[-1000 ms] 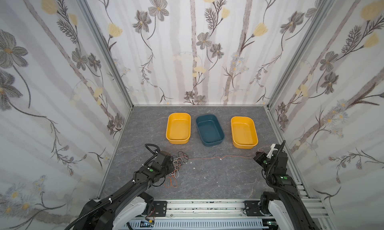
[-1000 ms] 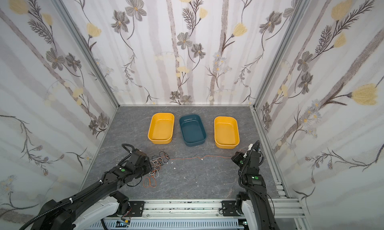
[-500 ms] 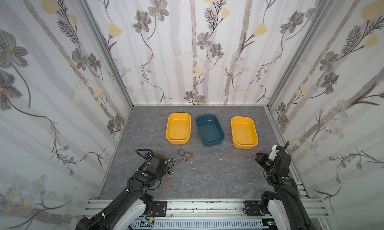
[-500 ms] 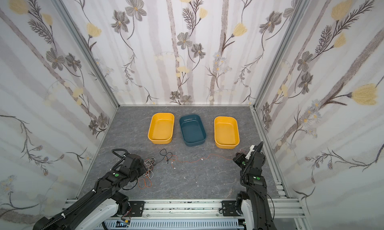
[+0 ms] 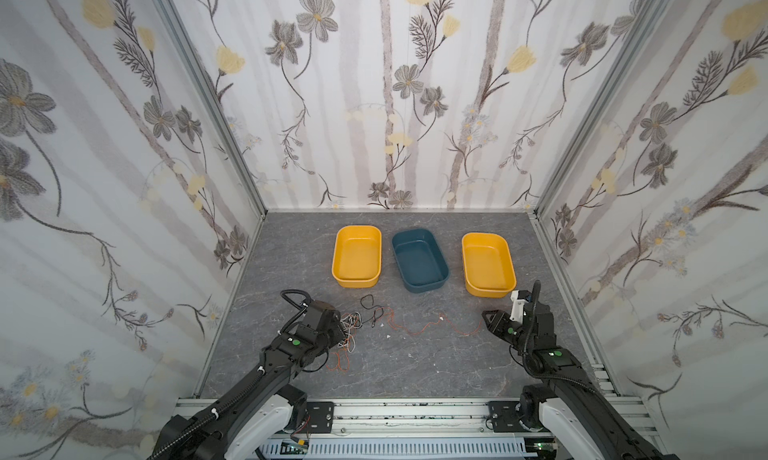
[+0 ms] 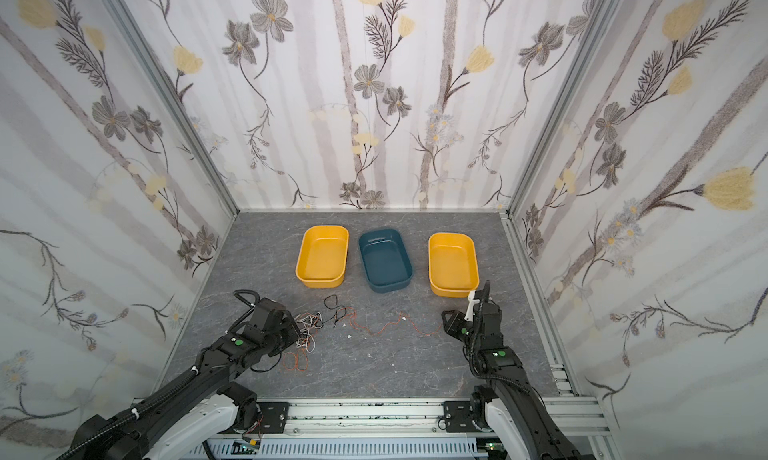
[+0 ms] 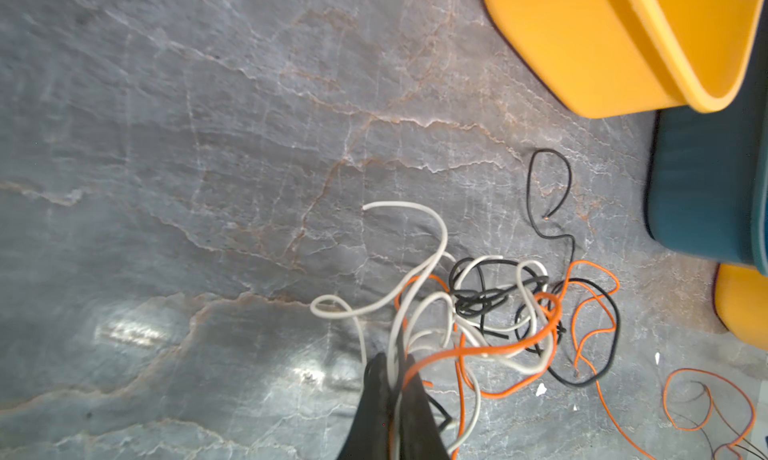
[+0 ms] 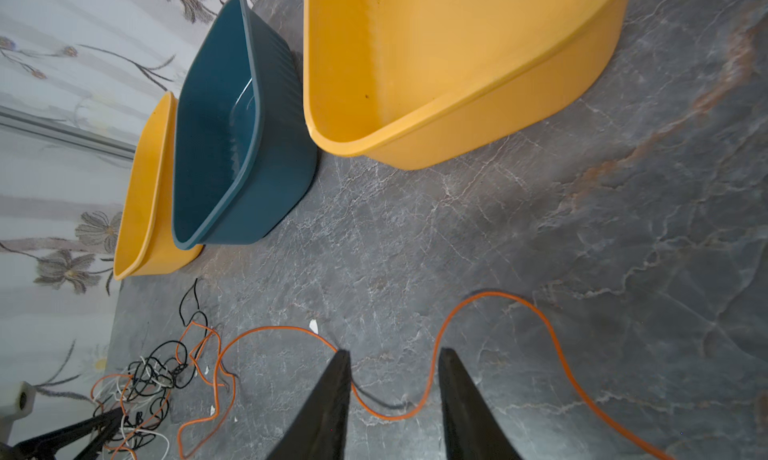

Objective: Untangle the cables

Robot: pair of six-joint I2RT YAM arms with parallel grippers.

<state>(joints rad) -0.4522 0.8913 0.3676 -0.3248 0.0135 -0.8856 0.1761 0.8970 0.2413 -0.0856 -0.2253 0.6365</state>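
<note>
A: Left gripper (image 7: 392, 368)?
B: Fingers (image 7: 374, 395) pinched on white and orange strands of the cables (image 7: 478, 302), tangled on the grey tabletop (image 7: 208, 146).
A: Right gripper (image 8: 392, 354)?
B: Fingers (image 8: 328, 395) spread, orange cable (image 8: 494, 293) lying slack between.

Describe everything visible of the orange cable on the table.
The orange cable is a very thin, floppy wire in glossy, plastic-looking insulation. It lies slack in wavy bends across the grey marbled table. One stretch passes between the open fingers of the right gripper, resting on the table, not pinched. Its other part loops into the tangle of white and black cables, which the shut left gripper pinches.
</note>
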